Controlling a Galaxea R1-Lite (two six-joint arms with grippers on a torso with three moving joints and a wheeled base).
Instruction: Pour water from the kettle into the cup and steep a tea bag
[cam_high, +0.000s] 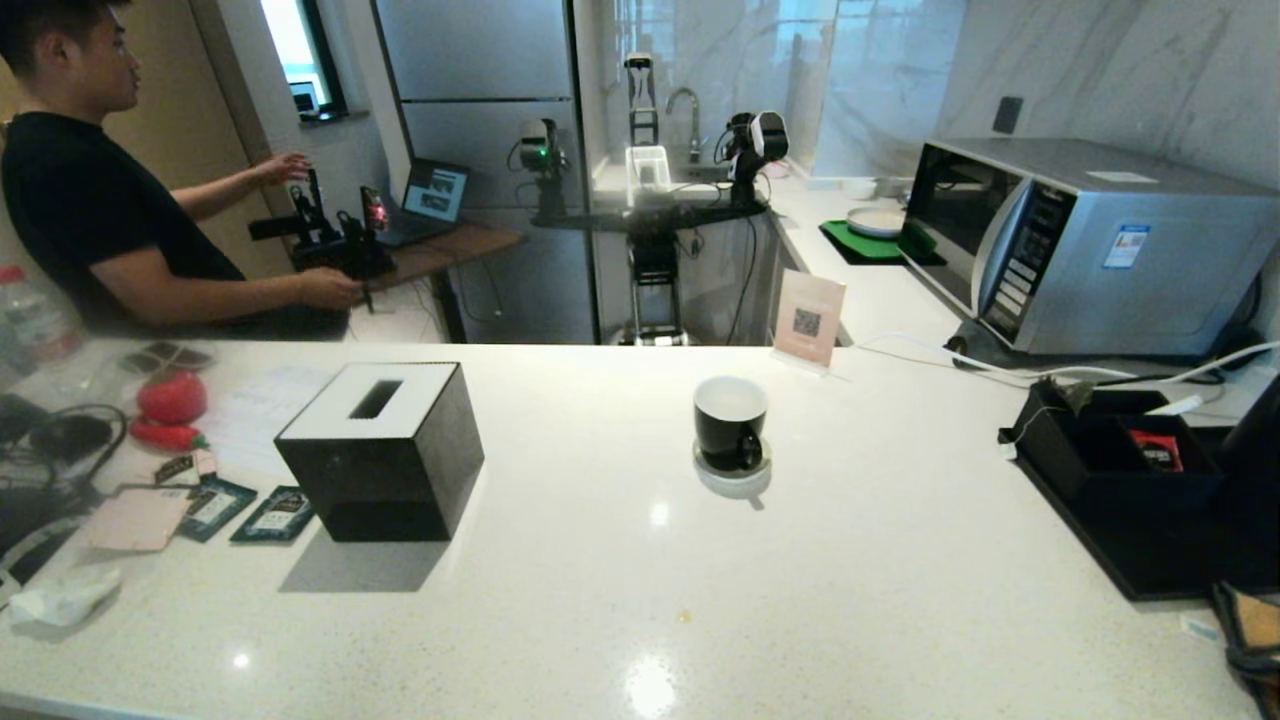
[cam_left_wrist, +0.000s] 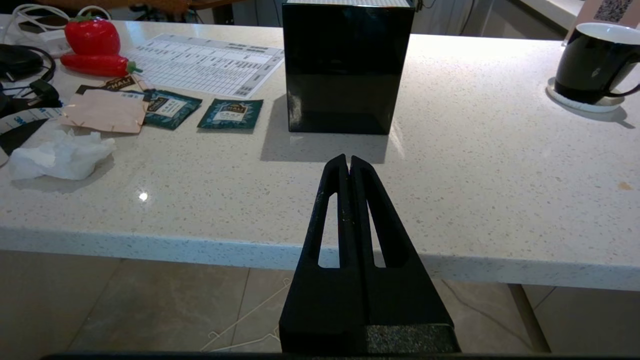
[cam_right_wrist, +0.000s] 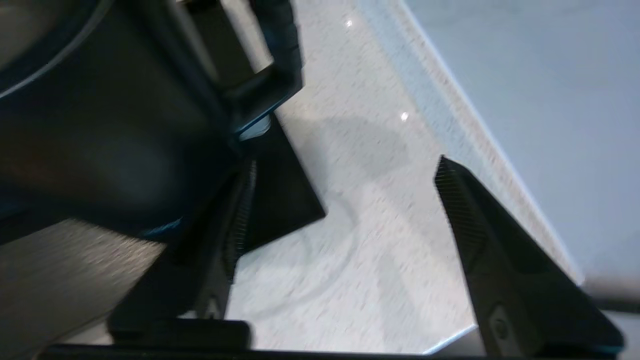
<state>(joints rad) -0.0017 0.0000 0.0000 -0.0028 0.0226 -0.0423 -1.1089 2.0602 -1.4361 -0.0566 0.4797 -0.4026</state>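
Observation:
The black cup (cam_high: 730, 425) stands on its white saucer (cam_high: 732, 480) mid-counter, and it also shows in the left wrist view (cam_left_wrist: 592, 62). Whether it holds water I cannot tell. The matte black kettle (cam_high: 1258, 470) sits on a black tray (cam_high: 1120, 560) at the far right. In the right wrist view its body (cam_right_wrist: 100, 125) and handle (cam_right_wrist: 282, 55) loom close. My right gripper (cam_right_wrist: 342, 170) is open beside the kettle, one finger against its side and nothing between the fingers. My left gripper (cam_left_wrist: 348, 160) is shut and empty over the counter's near edge. A red tea bag packet (cam_high: 1155, 450) lies in a black box on the tray.
A black tissue box (cam_high: 380, 450) stands left of centre. Teal tea sachets (cam_high: 280, 512), a crumpled tissue (cam_high: 60, 598), red toy fruit (cam_high: 172, 398) and cables lie at the far left. A microwave (cam_high: 1090, 245) and white cords are at the back right. A person sits behind the counter.

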